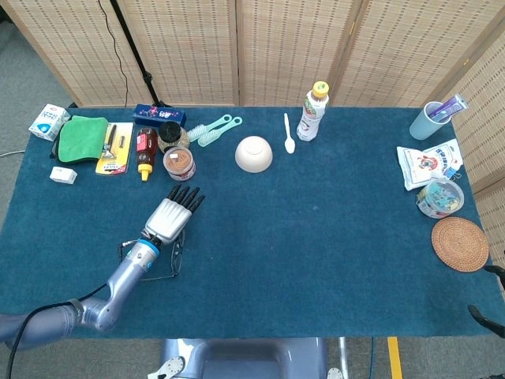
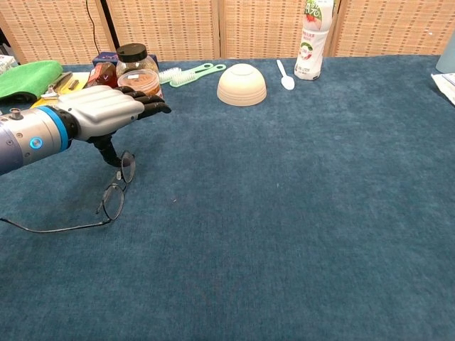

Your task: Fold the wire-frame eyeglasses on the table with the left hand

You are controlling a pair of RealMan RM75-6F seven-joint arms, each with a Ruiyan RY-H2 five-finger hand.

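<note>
The wire-frame eyeglasses (image 2: 113,202) lie on the blue table (image 2: 298,213) at the near left. Their lenses sit one behind the other, and one long temple trails left toward the table edge. My left hand (image 2: 105,112) hovers just over them with its fingers stretched flat toward the far right. Its thumb points down and touches the frame at the farther lens. In the head view the hand (image 1: 175,215) covers part of the eyeglasses (image 1: 175,257). Only two dark fingertips of my right hand (image 1: 488,300) show, spread apart at the bottom right edge.
Just beyond my left fingers stand a jar (image 2: 139,79), a sauce bottle (image 1: 144,151) and two brushes (image 2: 190,73). A green cloth (image 1: 83,137) lies far left. A bowl (image 2: 242,84), a spoon (image 2: 284,74) and a drink bottle (image 2: 311,39) line the back.
</note>
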